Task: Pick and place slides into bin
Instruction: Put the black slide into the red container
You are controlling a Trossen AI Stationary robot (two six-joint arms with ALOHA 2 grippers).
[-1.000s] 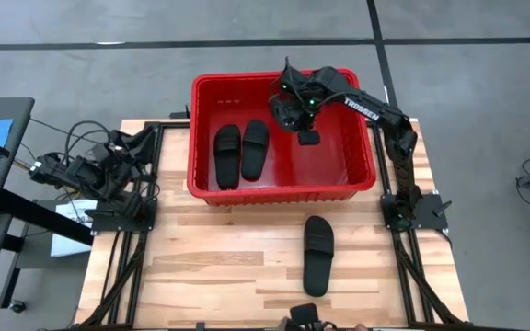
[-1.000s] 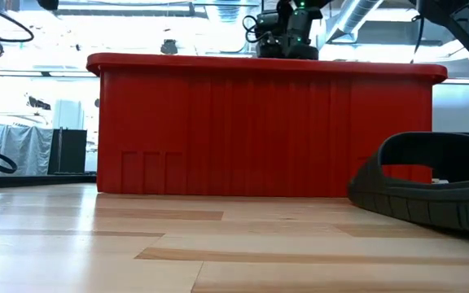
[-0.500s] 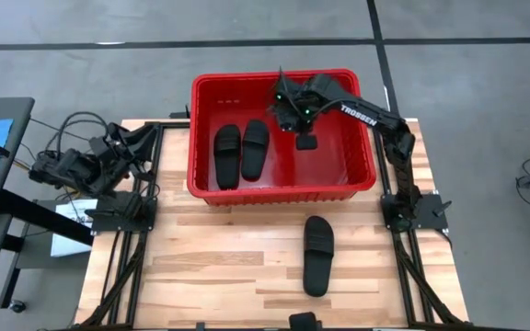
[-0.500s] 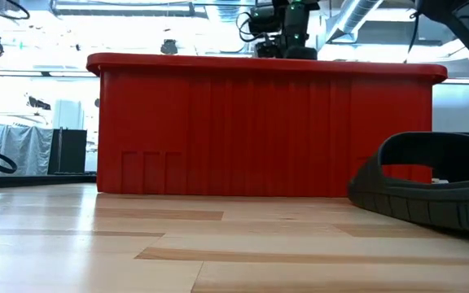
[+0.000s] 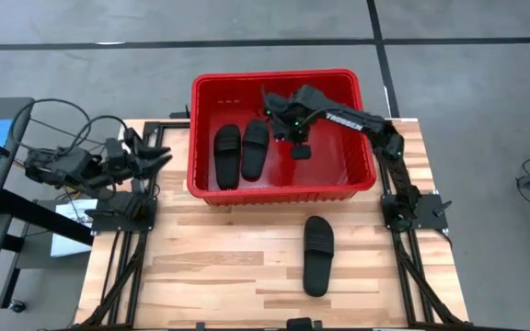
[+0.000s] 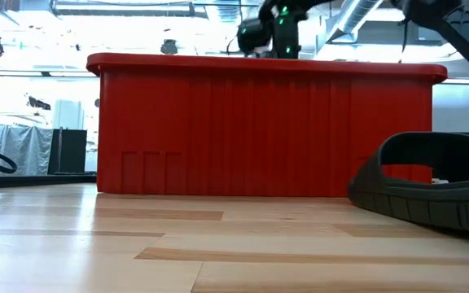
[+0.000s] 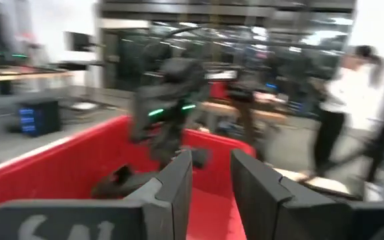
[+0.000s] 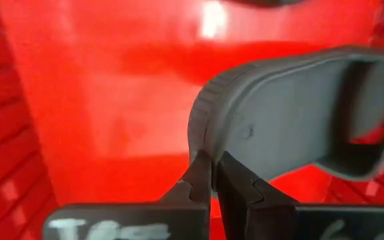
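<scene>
The red bin [image 5: 201, 138] stands at the table's far middle, and two black slides [image 5: 226, 156] [image 5: 255, 149] lie side by side on its floor. My right gripper [image 5: 295, 136] is over the bin's middle, pointing down, shut on a third slide [image 8: 292, 113]. Another slide [image 5: 317, 255] lies sole down on the wooden table in front of the bin; in the low view it shows at the right [image 6: 430, 187]. My left gripper [image 5: 159, 156] stands open and empty at the table's left edge, pointing level at the bin. My right gripper pinches the rim of the slide's sole at one rounded end [image 8: 202, 150] between its two fingers, which come from above and point down. The slide hangs below the fingers, its strap [image 8: 369, 100] at the lower part, over the bin's floor.
In the low view the bin's near wall [image 6: 259, 130] hides what is inside it. Bare wood lies left of the loose slide. Dark frame rails [image 5: 122, 257] run along both table sides. A person [image 7: 335, 113] stands beyond the table in the left wrist view.
My right gripper has gone down and toward the table's near edge inside the bin's outline, carrying the hanging slide. My left gripper has tipped up from a downward slant to level.
</scene>
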